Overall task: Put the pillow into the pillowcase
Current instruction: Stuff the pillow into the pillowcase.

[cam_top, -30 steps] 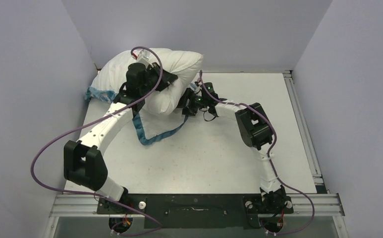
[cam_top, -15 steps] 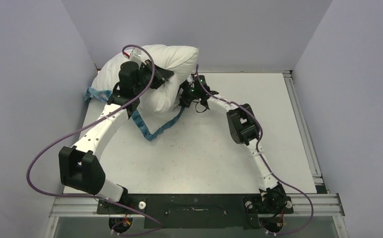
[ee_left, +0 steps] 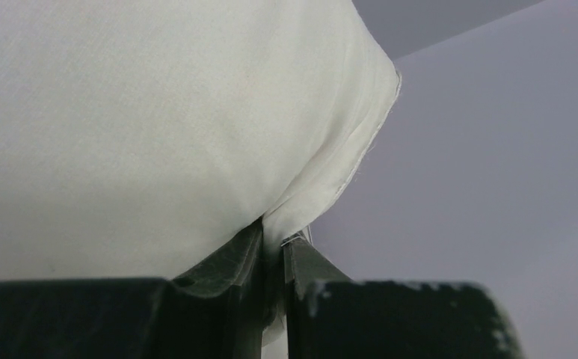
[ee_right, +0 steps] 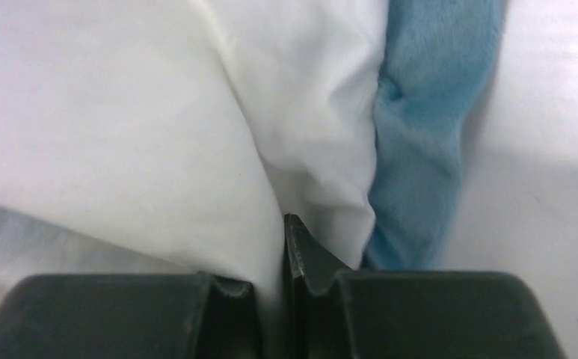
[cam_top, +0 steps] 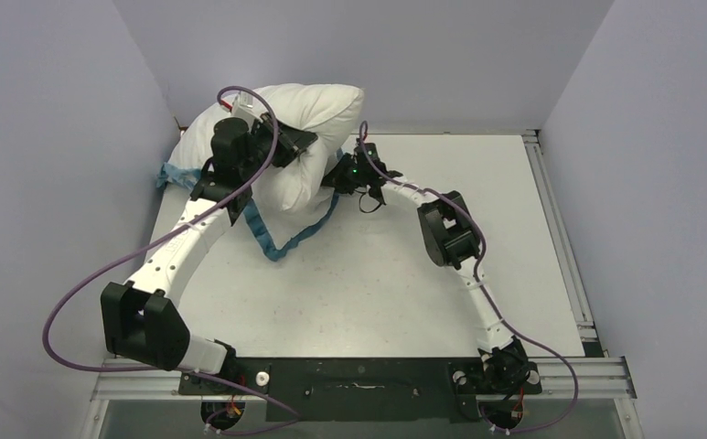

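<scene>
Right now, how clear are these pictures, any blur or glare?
Top view: sharp, evenly lit, faint shadows on the table. Left wrist view: the pillow is fairly crisp, the left end effector dark and blurred. Right wrist view: soft throughout, whites nearly washed out, the pillowcase edge fuzzy.

White arms (cam_top: 180, 242), black joints (cam_top: 144, 325), purple cables (cam_top: 240, 89).

the pillow (cam_top: 317, 105) is plain white, the pillowcase (ee_right: 420, 149) edge blue (a solid shade).
</scene>
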Controlling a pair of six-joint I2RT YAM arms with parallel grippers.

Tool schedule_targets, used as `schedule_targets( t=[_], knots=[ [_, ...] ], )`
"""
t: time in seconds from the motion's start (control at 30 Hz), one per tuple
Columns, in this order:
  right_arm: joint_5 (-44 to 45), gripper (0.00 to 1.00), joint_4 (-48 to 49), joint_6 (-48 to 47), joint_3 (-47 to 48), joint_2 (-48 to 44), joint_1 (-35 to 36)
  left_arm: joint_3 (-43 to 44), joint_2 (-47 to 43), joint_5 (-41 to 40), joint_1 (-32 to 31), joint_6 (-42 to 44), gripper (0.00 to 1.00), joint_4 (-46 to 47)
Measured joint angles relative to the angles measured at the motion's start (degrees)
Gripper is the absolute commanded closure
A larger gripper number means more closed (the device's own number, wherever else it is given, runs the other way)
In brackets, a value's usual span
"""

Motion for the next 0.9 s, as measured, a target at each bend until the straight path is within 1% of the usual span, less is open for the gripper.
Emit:
schedule_targets(
  t=[0.1,0.13,0.17,0.2,0.23,0.37,0.5,0.57,0.67,0.7,0.73,0.77,0.83,0.87,0.9],
  knots=[
    [-3.6,0.95,9.7,1.0,-12.0,-5.5,-1.4,-1.5,-0.4,1.0,0.2,-0.6,1.00,0.4],
    [-5.8,0.95,14.5,2.6,-16.6,-7.6,-2.4,-2.0,-0.6,1.3,0.3,-0.8,1.00,0.6],
    [-7.5,0.95,17.6,4.0,-18.8,-8.5,-3.3,-2.4,-0.8,1.5,0.5,-0.9,1.00,0.9],
    [-10.3,0.95,23.6,6.8,-21.0,-9.2,-4.4,-2.9,-1.0,1.8,0.7,-0.9,1.00,1.4],
    [-11.8,0.95,27.1,8.7,-21.7,-9.4,-5.8,-3.3,-1.3,2.0,0.9,-1.0,1.00,1.7],
    [-18.6,0.95,46.6,20.5,-24.0,-9.4,-10.0,-3.7,-1.9,2.4,1.8,-0.7,1.00,2.1],
    [-22.3,0.95,63.1,30.3,-26.5,-9.5,-11.1,-3.7,-2.0,2.4,2.2,0.7,1.00,2.1],
    [-23.7,0.95,68.4,34.1,-27.5,-9.5,-10.6,-3.7,-2.0,2.4,2.2,1.9,1.00,1.8],
    [-25.4,0.95,73.3,38.1,-27.4,-9.5,-10.2,-3.7,-1.8,2.6,2.2,3.8,1.00,1.2],
    [-25.9,0.93,74.2,38.7,-27.3,-9.5,-9.9,-3.7,-1.7,2.7,2.2,4.4,1.00,1.2],
    [-26.2,0.84,74.3,38.9,-27.2,-9.6,-9.8,-3.7,-1.5,2.8,2.2,4.9,1.00,1.1],
    [-26.4,0.73,73.8,38.1,-27.3,-9.7,-9.6,-3.7,-1.4,2.9,2.2,5.2,1.00,1.1],
    [-26.3,0.59,69.2,35.1,-29.0,-10.7,-9.4,-3.9,-1.3,3.1,2.2,5.6,1.00,1.0],
    [-26.2,0.55,66.3,33.1,-30.2,-11.5,-9.4,-3.9,-1.3,3.1,2.2,5.7,1.00,0.9],
    [-25.9,0.53,62.6,30.9,-31.1,-12.2,-9.4,-3.9,-1.3,3.2,2.2,5.9,1.00,0.8]
  ],
)
